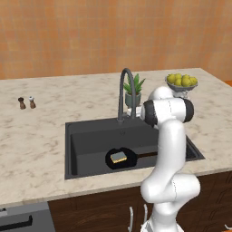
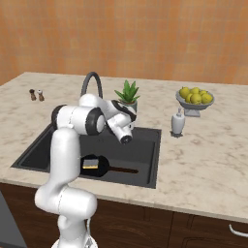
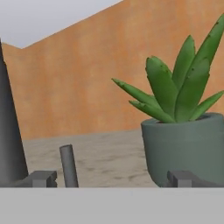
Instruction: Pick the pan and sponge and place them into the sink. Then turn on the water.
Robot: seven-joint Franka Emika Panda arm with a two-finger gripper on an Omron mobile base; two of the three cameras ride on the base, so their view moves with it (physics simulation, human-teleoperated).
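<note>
Far left on the tabletop (image 1: pixel 36 136), salt and pepper shakers (image 1: pixel 26 103). Mid-frame, pan (image 1: pixel 129 159) resting in the sink (image 1: pixel 86 136), sponge (image 1: pixel 118 157) on it. Pincer (image 3: pixel 111 178) open, empty, fingertips flanking the faucet lever (image 3: pixel 69 166) beside faucet (image 1: pixel 123 90) and potted plant (image 3: pixel 186 131), likely lined up for starting water.

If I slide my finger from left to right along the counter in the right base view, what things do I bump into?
Pepper and salt shakers → faucet → potted plant → white soap bottle → bowl of lemons.
</note>
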